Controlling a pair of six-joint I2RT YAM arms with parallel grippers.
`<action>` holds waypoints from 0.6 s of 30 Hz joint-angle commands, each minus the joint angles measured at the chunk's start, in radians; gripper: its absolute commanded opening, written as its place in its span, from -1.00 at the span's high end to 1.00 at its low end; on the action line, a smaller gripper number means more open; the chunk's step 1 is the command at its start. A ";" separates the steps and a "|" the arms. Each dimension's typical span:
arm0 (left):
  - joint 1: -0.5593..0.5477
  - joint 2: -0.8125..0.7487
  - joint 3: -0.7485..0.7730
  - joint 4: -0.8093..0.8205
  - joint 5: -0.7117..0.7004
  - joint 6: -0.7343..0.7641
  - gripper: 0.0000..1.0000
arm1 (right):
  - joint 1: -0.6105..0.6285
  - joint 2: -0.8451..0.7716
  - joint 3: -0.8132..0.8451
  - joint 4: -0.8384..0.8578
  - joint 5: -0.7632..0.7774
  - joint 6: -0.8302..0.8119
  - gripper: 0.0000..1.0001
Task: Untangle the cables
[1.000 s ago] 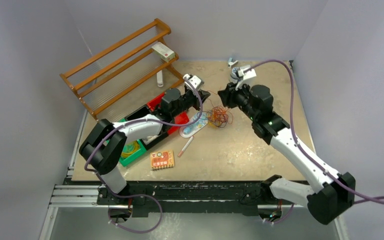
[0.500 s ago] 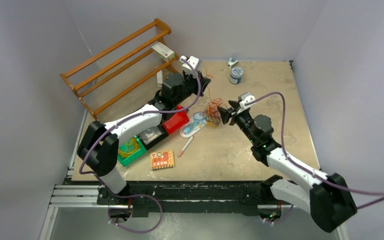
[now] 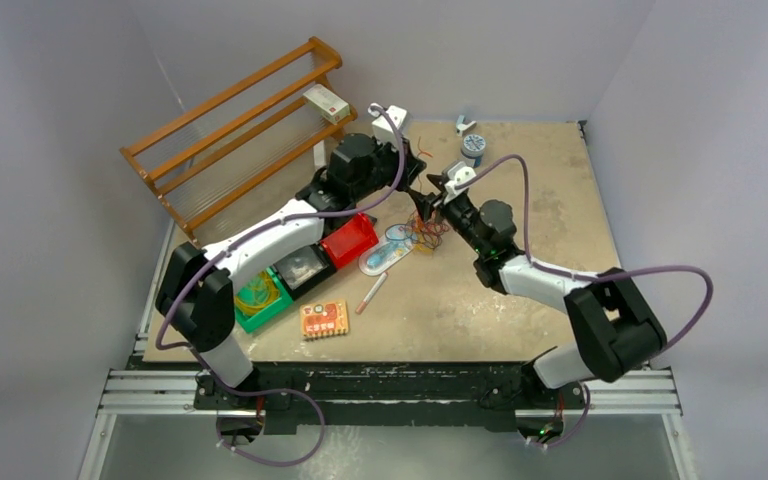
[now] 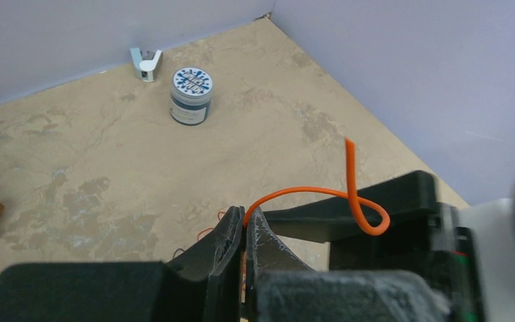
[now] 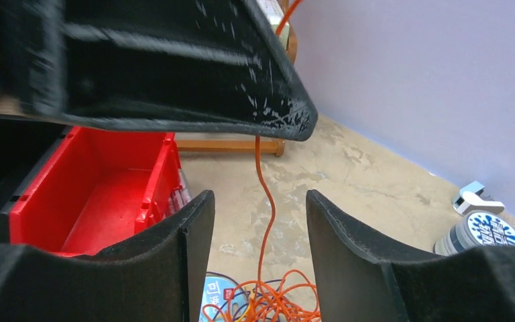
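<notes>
The right gripper (image 5: 260, 201) has swung under the left gripper (image 4: 247, 218) — jaws apart astride the orange cable (image 4: 295, 190) the left clamps, lifted to isolate it.

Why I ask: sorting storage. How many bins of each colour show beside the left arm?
Red bin: 1
Black bin: 1
Green bin: 1
Total: 3 in view; the left arm may hide others.

Right pincer (image 5: 258, 211) swung in, opened astride lifted orange cable (image 4: 308, 190).
</notes>
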 commanded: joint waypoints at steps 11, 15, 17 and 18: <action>-0.040 -0.164 0.296 -0.282 -0.048 -0.016 1.00 | -0.006 0.123 0.064 -0.047 0.148 0.082 0.27; -0.040 -0.181 0.379 -0.319 -0.068 -0.017 1.00 | -0.006 0.138 0.028 -0.093 0.244 0.143 0.31; -0.039 -0.188 0.414 -0.339 -0.092 -0.012 1.00 | -0.005 0.145 0.004 -0.114 0.295 0.179 0.30; -0.040 -0.193 0.430 -0.350 -0.107 -0.008 1.00 | -0.005 0.147 -0.011 -0.119 0.313 0.197 0.28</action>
